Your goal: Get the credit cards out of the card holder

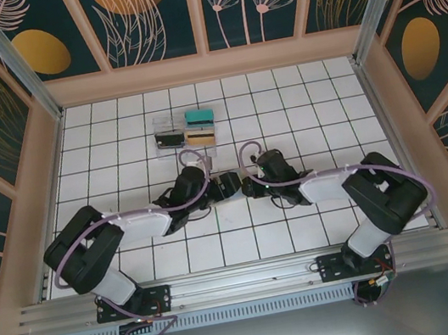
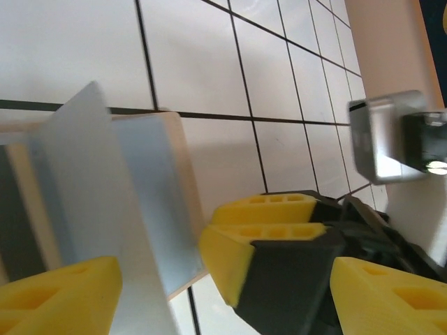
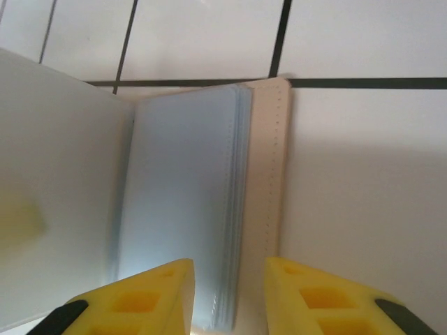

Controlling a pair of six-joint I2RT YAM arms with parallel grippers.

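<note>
Right tool [image 3: 229, 271] part open over card holder [image 3: 181, 195] edge; left tool [image 2: 223, 276] spread wide, gripping nothing.

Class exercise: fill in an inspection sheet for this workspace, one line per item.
Surface: white tiled table, dark grid lines.
Job's things: card holder open between the pincers; teal card, black card and tan-gold card in the clear tray.
Clutter: nothing seen.
Grippers: left pincer open beside the holder; right pincer part open over its edge.
Cables: lilac cables along both arms.
Surroundings: floral walls, metal rail.
</note>
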